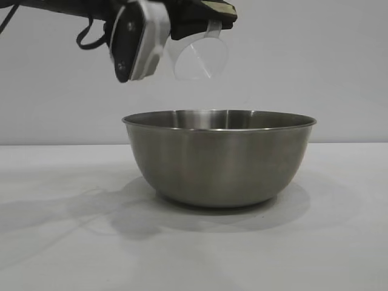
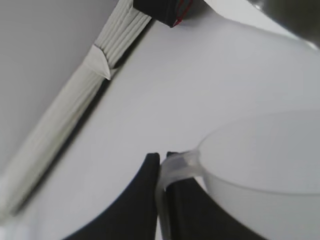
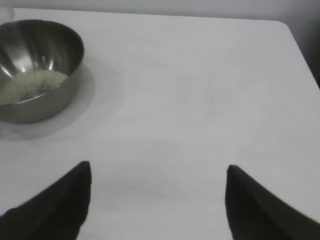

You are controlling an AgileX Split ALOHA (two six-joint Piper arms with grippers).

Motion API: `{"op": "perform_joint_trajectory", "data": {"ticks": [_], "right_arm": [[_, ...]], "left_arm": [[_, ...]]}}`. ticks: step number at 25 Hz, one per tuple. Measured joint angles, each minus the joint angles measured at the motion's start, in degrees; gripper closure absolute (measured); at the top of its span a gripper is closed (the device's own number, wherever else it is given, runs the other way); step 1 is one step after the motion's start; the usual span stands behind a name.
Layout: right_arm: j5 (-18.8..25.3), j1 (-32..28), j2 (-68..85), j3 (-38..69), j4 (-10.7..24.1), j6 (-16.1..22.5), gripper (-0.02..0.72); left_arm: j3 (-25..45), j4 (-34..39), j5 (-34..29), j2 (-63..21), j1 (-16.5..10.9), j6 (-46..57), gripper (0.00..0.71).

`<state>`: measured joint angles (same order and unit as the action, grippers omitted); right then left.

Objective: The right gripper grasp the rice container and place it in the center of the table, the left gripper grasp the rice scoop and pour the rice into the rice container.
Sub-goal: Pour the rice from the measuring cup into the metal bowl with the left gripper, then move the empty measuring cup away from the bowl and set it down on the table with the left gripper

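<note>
Rice (image 3: 30, 86) hidden behind bowl (image 1: 219, 159) wall outside.

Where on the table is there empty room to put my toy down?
Bare table stretches from the bowl to the far edge and rounded corner, and on to the open right gripper. In the exterior view, the tabletop before and beside the bowl is free too. It is crowded only above the bowl, where the left gripper holds the scoop.

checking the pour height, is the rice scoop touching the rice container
Apart. The exterior view shows the rice scoop, held tilted by the left pincer, hanging above the rice container with bare wall visible between them.
</note>
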<state>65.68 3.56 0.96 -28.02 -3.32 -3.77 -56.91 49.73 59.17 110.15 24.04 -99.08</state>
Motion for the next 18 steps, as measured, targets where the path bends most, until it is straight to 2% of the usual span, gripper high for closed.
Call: {"op": "perform_joint_trajectory", "data": {"ticks": [10,14,18], "right_arm": [[0.0,0.0,0.0,0.0,0.0,0.0,0.226],[0.0,0.0,0.0,0.0,0.0,0.0,0.226],[0.0,0.0,0.0,0.0,0.0,0.0,0.226]], "left_arm": [[0.0,-8.3,0.0,0.0,0.0,51.0,0.710],[0.0,-17.8,-0.1,0.0,0.0,65.8,0.710],[0.0,-30.8,-0.4,0.0,0.0,74.9,0.710]]}}
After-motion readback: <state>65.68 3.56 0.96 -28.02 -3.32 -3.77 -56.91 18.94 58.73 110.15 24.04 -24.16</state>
